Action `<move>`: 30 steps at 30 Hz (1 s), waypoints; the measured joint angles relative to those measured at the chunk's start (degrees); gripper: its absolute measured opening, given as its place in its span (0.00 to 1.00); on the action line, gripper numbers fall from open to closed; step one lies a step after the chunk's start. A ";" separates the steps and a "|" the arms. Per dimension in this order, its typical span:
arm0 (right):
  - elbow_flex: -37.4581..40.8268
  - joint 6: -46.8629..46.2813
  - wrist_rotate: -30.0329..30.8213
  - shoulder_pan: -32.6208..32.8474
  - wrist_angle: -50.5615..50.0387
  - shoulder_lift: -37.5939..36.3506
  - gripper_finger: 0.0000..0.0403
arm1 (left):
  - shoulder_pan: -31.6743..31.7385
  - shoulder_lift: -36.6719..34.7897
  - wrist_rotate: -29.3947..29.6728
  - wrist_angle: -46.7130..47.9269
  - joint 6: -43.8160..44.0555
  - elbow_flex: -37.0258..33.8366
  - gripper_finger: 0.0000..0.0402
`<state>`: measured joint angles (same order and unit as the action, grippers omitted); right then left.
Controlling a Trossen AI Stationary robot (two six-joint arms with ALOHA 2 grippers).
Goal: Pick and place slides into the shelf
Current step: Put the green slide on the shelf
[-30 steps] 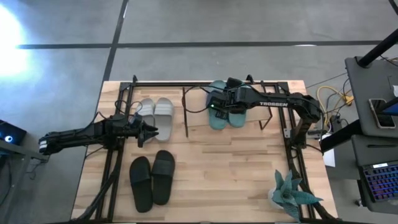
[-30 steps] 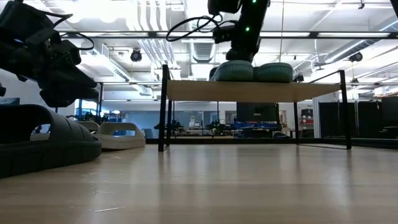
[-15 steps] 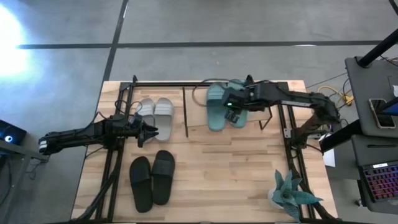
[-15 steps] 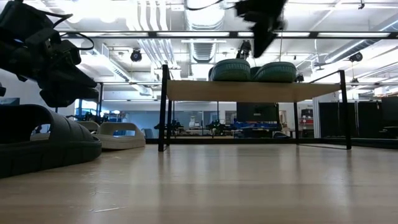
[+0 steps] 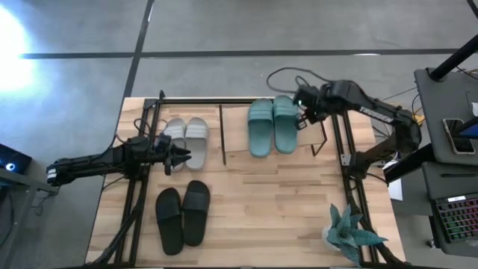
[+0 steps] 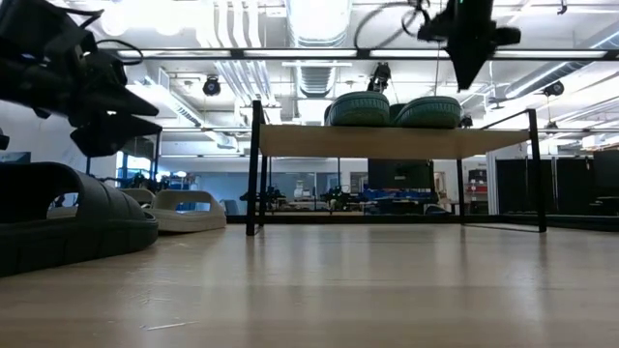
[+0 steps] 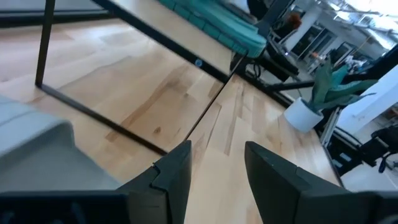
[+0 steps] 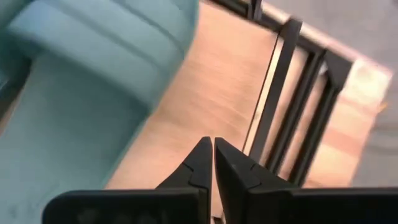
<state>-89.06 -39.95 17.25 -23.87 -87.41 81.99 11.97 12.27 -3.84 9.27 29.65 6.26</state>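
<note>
Two teal slides [image 5: 272, 127] lie side by side, soles down, on the plank top of the shelf [image 5: 235, 142]; they also show in the low view [image 6: 392, 109]. My right gripper [image 5: 302, 119] hovers shut above the shelf's right end, beside the right teal slide, and touches nothing [image 8: 213, 148]. The grey slides [image 5: 187, 137] rest on the table left of the shelf, and the black slides [image 5: 183, 215] lie nearer the front. My left gripper [image 5: 183, 158] stands open above the front part of the grey pair [image 7: 217, 165], nothing between its fingers.
A potted plant [image 5: 347, 233] stands at the table's near right corner. The black frame [image 5: 345, 161] runs around the table's edges. Bare wood lies between the shelf and the plant. A laptop [image 5: 455, 220] sits off the table at the right.
My right gripper has left the teal slides, risen and gone toward the table's right edge, rolling about its own axis as it went, and it has shut. The teal pair stays on the shelf. My left gripper has tipped up a little in place.
</note>
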 joint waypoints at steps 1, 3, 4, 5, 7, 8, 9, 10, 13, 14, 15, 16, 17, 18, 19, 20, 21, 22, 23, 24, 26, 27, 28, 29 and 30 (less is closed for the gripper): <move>0.76 0.61 -1.80 -2.06 0.90 0.16 0.02 | 0.00 0.00 0.00 -0.25 0.02 0.00 0.33; 2.59 1.91 -4.55 -6.34 2.15 1.06 0.02 | 0.00 -0.02 0.02 -0.28 0.06 0.00 0.33; 3.46 2.10 -6.07 -8.27 2.93 1.58 0.02 | 0.00 -0.02 0.02 -0.29 0.32 0.00 0.33; 4.23 2.11 -7.83 -10.16 3.84 2.21 0.02 | 0.00 -0.02 0.02 -0.28 1.22 0.00 0.33; 5.56 2.82 -10.99 -12.94 5.60 3.41 0.02 | 0.00 0.01 0.00 -0.30 3.49 0.00 0.33; 5.91 3.26 -11.50 -13.71 6.61 4.07 0.02 | 0.00 0.04 -0.01 -0.28 4.47 0.00 0.33; 5.97 3.59 -11.59 -14.09 7.55 4.76 0.02 | 0.00 0.04 -0.09 -0.28 4.83 0.00 0.33; 5.97 3.92 -11.65 -14.16 8.55 5.34 0.02 | 0.00 0.02 -0.25 -0.28 5.12 0.00 0.33; 5.41 4.43 -11.93 -14.11 10.95 6.90 0.02 | 0.00 0.02 -0.32 -0.28 6.05 0.00 0.33; 5.08 4.90 -11.94 -14.08 11.54 7.54 0.02 | 0.00 0.01 -0.33 -0.28 6.03 0.00 0.33; 4.82 5.36 -11.89 -14.14 11.94 8.18 0.02 | 0.00 -0.02 -0.35 -0.28 6.03 0.00 0.33; 4.56 5.84 -11.81 -14.16 12.05 8.90 0.02 | 0.00 -0.02 -0.35 -0.26 6.03 0.00 0.33; 4.30 6.23 -11.52 -14.20 12.06 9.62 0.02 | 0.02 -0.02 -0.35 -0.28 6.03 0.00 0.33; 4.09 6.55 -11.05 -14.20 12.20 10.27 0.02 | 0.00 -0.02 -0.37 -0.27 6.03 0.00 0.33; 3.95 6.84 -10.37 -14.18 12.52 10.79 0.02 | 0.01 -0.02 -0.37 -0.27 6.03 0.00 0.33; 3.79 7.00 -9.58 -14.15 12.92 11.14 0.02 | 0.00 -0.02 -0.37 -0.26 6.03 0.00 0.33; 3.56 7.12 -8.87 -14.14 13.36 11.49 0.02 | 0.00 -0.02 -0.39 -0.28 6.03 0.00 0.33; 3.29 7.55 -8.44 -14.13 14.01 11.74 0.02 | 0.02 -0.02 -0.39 -0.27 6.03 0.00 0.33; 3.24 8.36 -8.45 -14.15 15.03 11.83 0.02 | 0.02 -0.02 -0.39 -0.27 6.03 0.00 0.33; 3.17 9.19 -8.80 -14.16 16.47 11.83 0.02 | 0.01 -0.02 -0.40 -0.28 6.03 0.00 0.33; 2.70 9.83 -9.65 -14.19 18.80 11.83 0.02 | 0.00 -0.02 -0.42 -0.26 6.03 0.00 0.33; 2.34 9.88 -9.69 -14.16 18.91 11.83 0.02 | 0.02 -0.02 -0.42 -0.26 6.01 0.00 0.33; 2.04 9.99 -9.65 -14.13 18.75 11.83 0.02 | 0.00 -0.02 -0.44 -0.26 6.03 0.00 0.33; 1.77 10.05 -9.61 -14.15 18.60 11.81 0.02 | 0.00 -0.02 -0.44 -0.26 6.03 0.00 0.33; 1.49 10.30 -9.26 -14.15 18.27 11.77 0.02 | 0.02 -0.02 -0.44 -0.26 6.03 0.00 0.33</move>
<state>-87.57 -29.64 8.00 -38.02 -69.15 93.76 11.99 12.25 -4.27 9.02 35.68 6.26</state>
